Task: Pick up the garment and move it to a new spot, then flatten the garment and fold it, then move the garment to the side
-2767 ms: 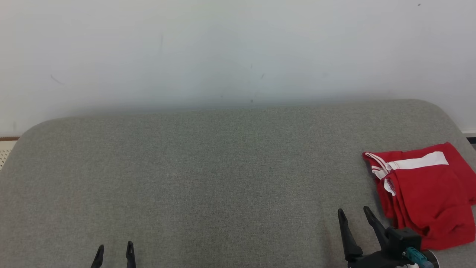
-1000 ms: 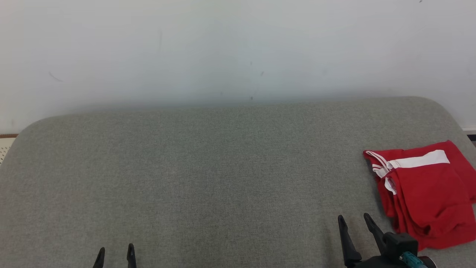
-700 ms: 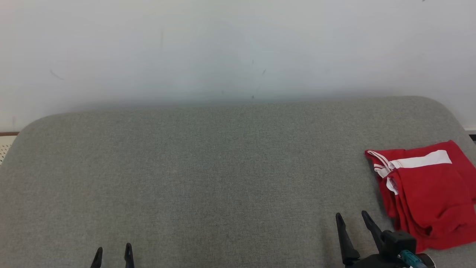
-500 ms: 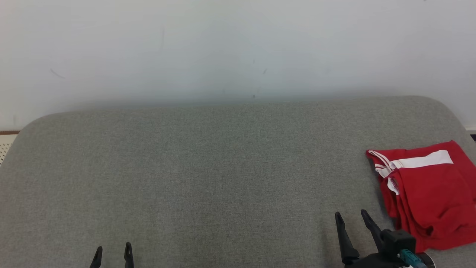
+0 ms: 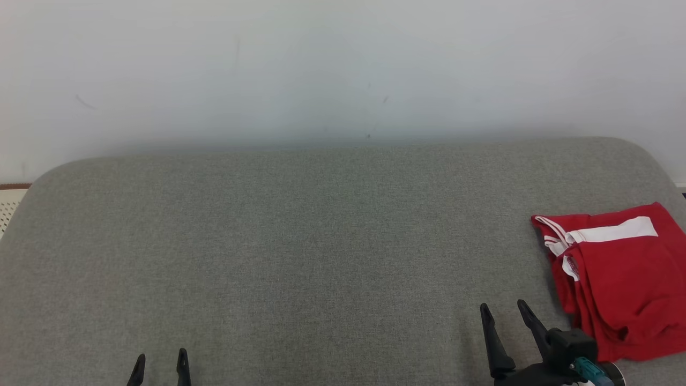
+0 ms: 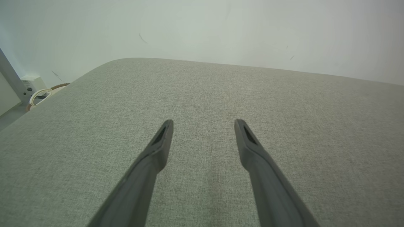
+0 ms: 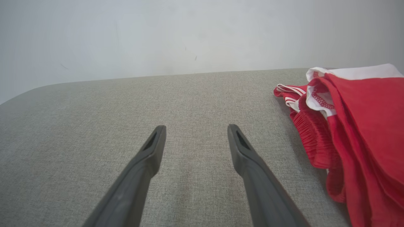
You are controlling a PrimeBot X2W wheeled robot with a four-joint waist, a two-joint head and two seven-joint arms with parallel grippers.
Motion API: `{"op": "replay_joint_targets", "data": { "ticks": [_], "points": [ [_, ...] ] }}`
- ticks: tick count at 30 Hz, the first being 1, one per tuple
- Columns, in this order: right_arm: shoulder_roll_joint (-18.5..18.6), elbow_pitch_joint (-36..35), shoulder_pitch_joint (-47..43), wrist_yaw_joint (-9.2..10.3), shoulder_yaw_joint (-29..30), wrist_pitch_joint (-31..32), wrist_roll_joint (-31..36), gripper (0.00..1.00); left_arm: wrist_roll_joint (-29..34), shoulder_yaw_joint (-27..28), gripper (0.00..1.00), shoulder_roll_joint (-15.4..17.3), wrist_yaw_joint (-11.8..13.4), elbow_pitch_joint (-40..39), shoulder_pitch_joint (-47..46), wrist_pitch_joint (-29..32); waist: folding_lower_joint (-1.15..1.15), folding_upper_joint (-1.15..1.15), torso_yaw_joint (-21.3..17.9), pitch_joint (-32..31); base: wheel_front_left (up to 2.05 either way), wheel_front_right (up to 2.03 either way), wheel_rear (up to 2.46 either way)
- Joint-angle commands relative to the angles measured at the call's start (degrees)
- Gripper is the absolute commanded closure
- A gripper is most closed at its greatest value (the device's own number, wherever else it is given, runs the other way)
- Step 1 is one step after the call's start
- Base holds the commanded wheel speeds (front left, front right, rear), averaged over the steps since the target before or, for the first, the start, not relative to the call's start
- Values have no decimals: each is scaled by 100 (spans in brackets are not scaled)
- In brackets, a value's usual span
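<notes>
On the far right of the grey fabric-covered bench with rounded corners [image 5: 300,241] lies the folded red garment with a white band and white-striped trim [image 5: 624,284]. It rests flat on the fabric in a compact, layered stack. Its white band runs along the far side, and its gathered red edges face left, toward the middle of the bench.

At the near right edge, the right end effector [image 5: 502,304] has its two long dark fingers spread wide apart with nothing between them. It sits just left of the garment's near corner and apart from the cloth. In the right wrist view the finger tips hang over bare grey fabric, with the red folds beside them on the right. A small teal connector [image 5: 587,370] shows on the dark wrist housing behind the fingers.

At the near left edge, the left end effector [image 5: 161,355] shows just its two dark tips, also fully spread and holding nothing. It is well apart from the garment, over bare grey fabric.

Beyond the far edge of the bench rises a plain white wall with a few faint scuff marks [image 5: 343,64]. In the left wrist view, a pale looped cord [image 6: 39,94] lies off the bench's left end.
</notes>
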State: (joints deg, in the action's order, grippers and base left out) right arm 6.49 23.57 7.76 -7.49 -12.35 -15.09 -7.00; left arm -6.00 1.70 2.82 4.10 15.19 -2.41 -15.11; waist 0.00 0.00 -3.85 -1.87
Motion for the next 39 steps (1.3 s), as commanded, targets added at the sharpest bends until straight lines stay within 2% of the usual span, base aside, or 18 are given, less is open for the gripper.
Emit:
{"op": "replay_joint_targets", "data": {
  "ticks": [1, 39],
  "points": [
    [-5, -73, 179, 1, -16, -1, 8, 0, -23, 45, 0, 11, -32, -30, -123, 0, 0, 0, 5, 6, 0, 0, 0],
    [-42, -56, 259, 1, -97, -1, -18, 0, -96, 167, 0, 13, -198, -1, -192, -1, 0, 0, 67, 124, 0, 0, 0]
  ]
}}
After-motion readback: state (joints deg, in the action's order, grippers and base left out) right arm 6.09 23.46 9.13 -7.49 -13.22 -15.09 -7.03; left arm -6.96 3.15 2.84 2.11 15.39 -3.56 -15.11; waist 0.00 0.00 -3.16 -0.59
